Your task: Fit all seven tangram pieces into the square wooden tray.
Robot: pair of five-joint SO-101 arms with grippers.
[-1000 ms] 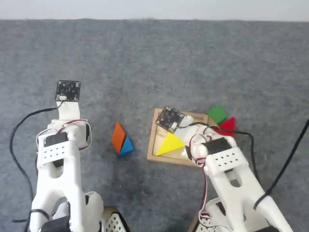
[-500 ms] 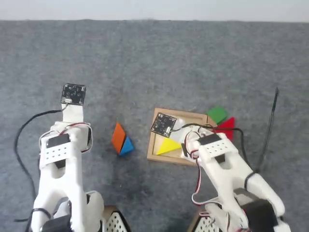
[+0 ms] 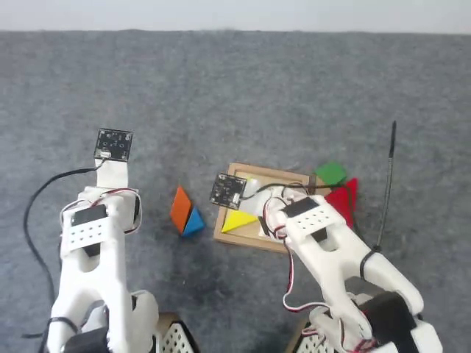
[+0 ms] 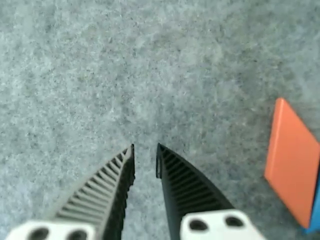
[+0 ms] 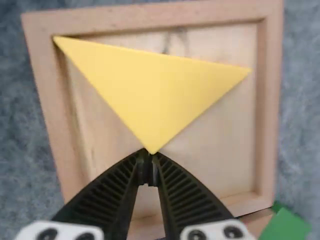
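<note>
The right gripper [image 5: 148, 156] had its fingers pressed together, and their tips touched one corner of the yellow triangle [image 5: 150, 95]. The triangle lay flat in the tray [image 5: 42, 105], with a far corner reaching the rim. The left gripper [image 4: 145, 150] hung over the grey mat [image 3: 221, 88] with its fingers a little apart, near the orange piece [image 4: 292, 170] and blue piece [image 3: 193, 223], while the green piece [image 3: 331, 174] and red piece [image 3: 343, 197] lay just beside the tray.
</note>
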